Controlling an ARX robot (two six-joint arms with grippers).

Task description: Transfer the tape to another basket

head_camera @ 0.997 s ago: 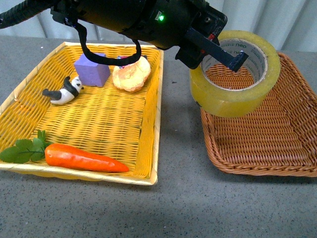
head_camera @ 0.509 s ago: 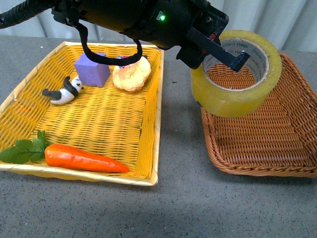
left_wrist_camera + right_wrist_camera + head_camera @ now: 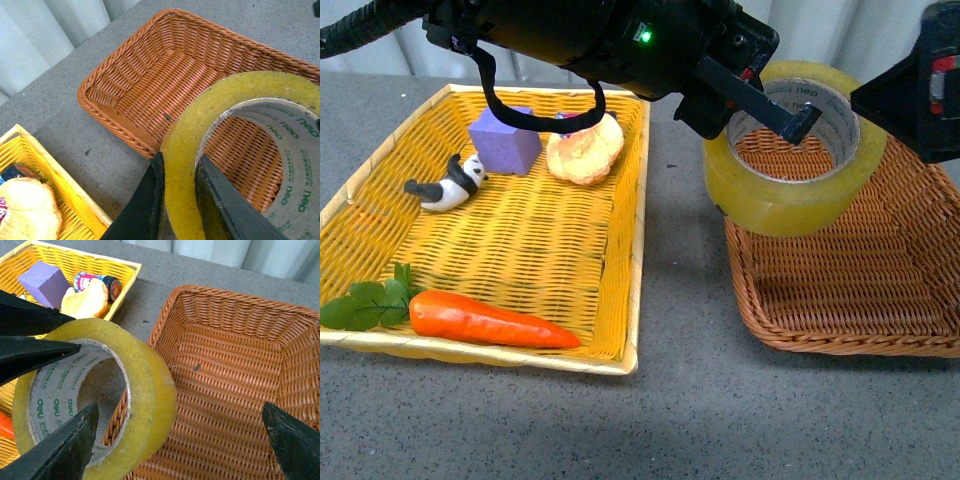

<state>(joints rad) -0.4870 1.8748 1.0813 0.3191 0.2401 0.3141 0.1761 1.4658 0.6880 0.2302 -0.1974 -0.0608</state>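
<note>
Front view, entry one: tape (image 3: 782, 198), wide yellowish roll, held in the air and tilted. It hangs over the left edge of the brown basket (image 3: 840, 345), with part of the ring outside the rim, above the strip of table (image 3: 685, 405) between that basket and the yellow tray (image 3: 632, 290).

Entry two: my left gripper (image 3: 179, 159), clamped on the wall of the roll, one finger inside the core and one on the outer face.

Entry three: my right gripper (image 3: 180, 406), jaws wide apart and holding nothing, close beside the roll above the brown basket.

Hazards, as I judge them:
- Letting go here risks the roll striking the braided rim, tipping outward and rolling off across the table.
- The grip holds only one side of a heavy ring, so a quick swing may make it pivot or slip.
- My right gripper sits near enough to knock the roll if either arm shifts sideways.
</note>
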